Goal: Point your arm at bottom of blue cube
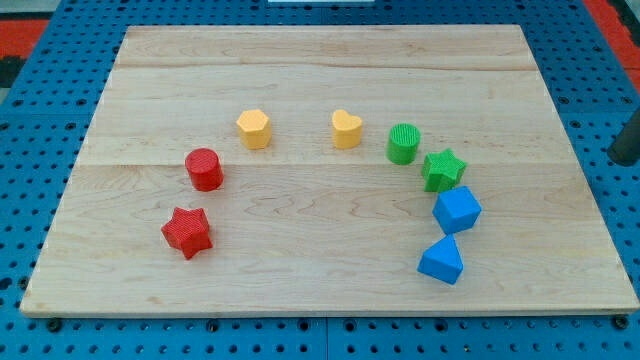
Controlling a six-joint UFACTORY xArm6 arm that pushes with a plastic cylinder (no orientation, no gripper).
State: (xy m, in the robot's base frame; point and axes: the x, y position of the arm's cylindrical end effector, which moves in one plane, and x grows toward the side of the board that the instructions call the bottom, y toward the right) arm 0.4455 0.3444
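The blue cube sits at the right of the wooden board, just below the green star and just above a blue wedge-shaped block. A dark rod shows at the view's right edge, off the board. Its lower end, my tip, is far to the right of the blue cube and slightly above it. It touches no block.
The blocks form an arc: red star, red cylinder, yellow hexagon-like block, yellow heart, green cylinder. A blue pegboard surface surrounds the board.
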